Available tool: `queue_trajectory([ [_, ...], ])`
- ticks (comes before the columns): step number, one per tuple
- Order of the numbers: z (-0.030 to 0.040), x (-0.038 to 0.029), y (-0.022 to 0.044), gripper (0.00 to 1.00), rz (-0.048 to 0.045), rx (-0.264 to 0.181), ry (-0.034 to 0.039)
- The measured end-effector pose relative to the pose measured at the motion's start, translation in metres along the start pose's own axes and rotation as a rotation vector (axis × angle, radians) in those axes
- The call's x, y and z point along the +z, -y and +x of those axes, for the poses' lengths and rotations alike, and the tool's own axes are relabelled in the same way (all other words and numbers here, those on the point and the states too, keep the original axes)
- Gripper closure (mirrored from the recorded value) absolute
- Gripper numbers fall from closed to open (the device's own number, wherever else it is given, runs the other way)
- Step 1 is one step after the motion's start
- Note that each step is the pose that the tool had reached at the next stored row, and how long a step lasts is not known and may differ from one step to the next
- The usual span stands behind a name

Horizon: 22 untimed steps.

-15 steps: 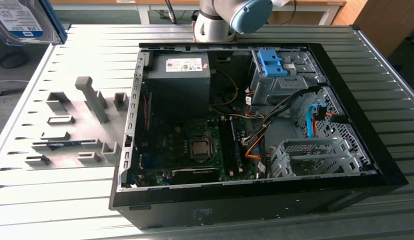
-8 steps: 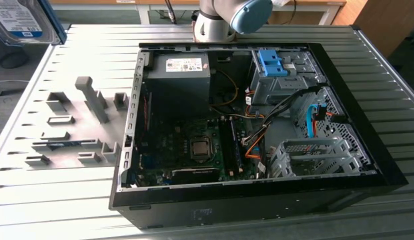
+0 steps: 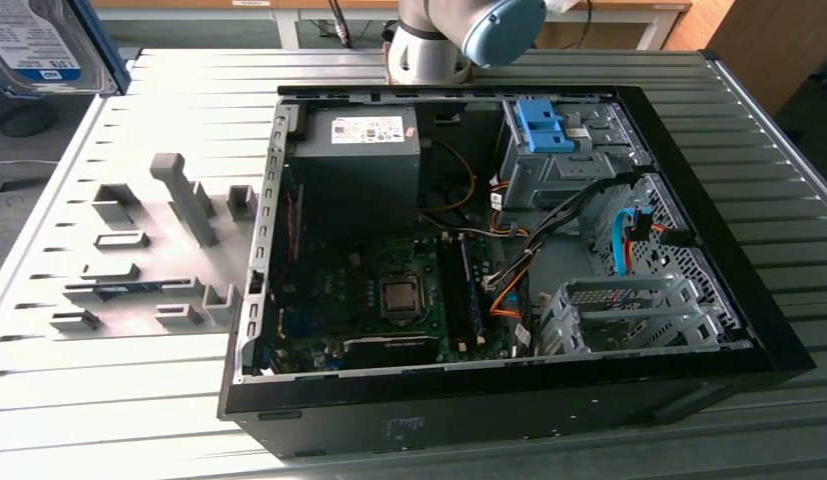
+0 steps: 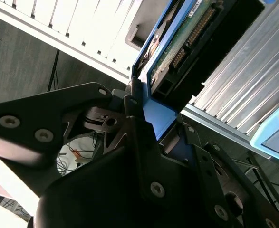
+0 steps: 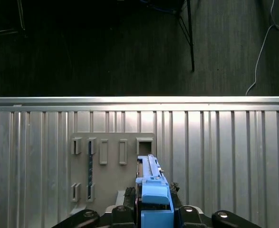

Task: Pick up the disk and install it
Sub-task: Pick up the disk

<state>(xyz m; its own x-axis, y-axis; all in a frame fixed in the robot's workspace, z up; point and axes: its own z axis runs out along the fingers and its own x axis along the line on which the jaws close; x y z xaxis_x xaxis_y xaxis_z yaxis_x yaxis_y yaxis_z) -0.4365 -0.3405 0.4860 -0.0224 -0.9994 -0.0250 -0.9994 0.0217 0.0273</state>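
The disk (image 3: pixel 40 45), silver-grey with a white-and-blue label and blue rails, hangs in the air at the exterior view's upper left, beyond the table's corner. In the second wrist view my gripper (image 4: pixel 158 118) is shut on the disk's (image 4: pixel 187 42) blue-railed end, and the green circuit side shows. In the first wrist view the disk (image 5: pixel 151 178) stands edge-on between the gripper's (image 5: pixel 154 211) fingers, above the grey fixture plate (image 5: pixel 110 156).
An open computer case (image 3: pixel 733 300) lies on the ribbed metal table (image 3: pixel 146 420). Inside it are a grey power supply (image 3: pixel 360 150), a grey cage topped by a blue bracket (image 3: pixel 547 125), and a second cage (image 3: pixel 640 315). The fixture plate (image 3: pixel 146 260) sits to the case's left. An arm joint (image 3: pixel 447 35) stands behind the case.
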Motion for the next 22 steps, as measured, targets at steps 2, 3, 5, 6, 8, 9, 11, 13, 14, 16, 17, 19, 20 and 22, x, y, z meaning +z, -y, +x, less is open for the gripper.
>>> queue_trajectory([
  [2, 0.0016, 0.0, 0.0, 0.64, 0.0, 0.0, 0.0],
  [3, 0.0021, 0.0, 0.0, 0.64, 0.0001, 0.0, 0.0001],
  [5, 0.0024, 0.0, 0.0, 0.64, 0.0, 0.0, 0.0],
  [6, 0.0024, -0.0001, 0.0, 0.64, 0.0, 0.0, 0.0],
  [8, 0.0025, -0.0008, 0.0, 0.64, -0.0001, 0.0, 0.0],
  [9, 0.0025, -0.0016, 0.0, 0.64, -0.0001, 0.0, 0.0],
  [11, 0.0024, -0.0042, -0.0001, 0.64, 0.0001, 0.0, 0.0],
  [13, 0.0023, -0.0079, -0.0002, 0.64, 0.0001, 0.0, 0.0],
  [14, 0.0023, -0.0102, -0.0002, 0.64, 0.0, 0.0, 0.0],
  [16, 0.0022, -0.015, -0.0004, 0.64, 0.0, 0.0, 0.0],
  [17, 0.0021, -0.0174, -0.0004, 0.64, 0.0001, 0.0, 0.0001],
  [19, 0.002, -0.0213, -0.0005, 0.64, 0.0, 0.0, 0.0],
  [20, 0.002, -0.022, -0.0005, 0.64, 0.0, 0.0, 0.0],
  [22, 0.002, -0.0221, 0.0005, 0.64, 0.0002, 0.0, 0.0002],
])
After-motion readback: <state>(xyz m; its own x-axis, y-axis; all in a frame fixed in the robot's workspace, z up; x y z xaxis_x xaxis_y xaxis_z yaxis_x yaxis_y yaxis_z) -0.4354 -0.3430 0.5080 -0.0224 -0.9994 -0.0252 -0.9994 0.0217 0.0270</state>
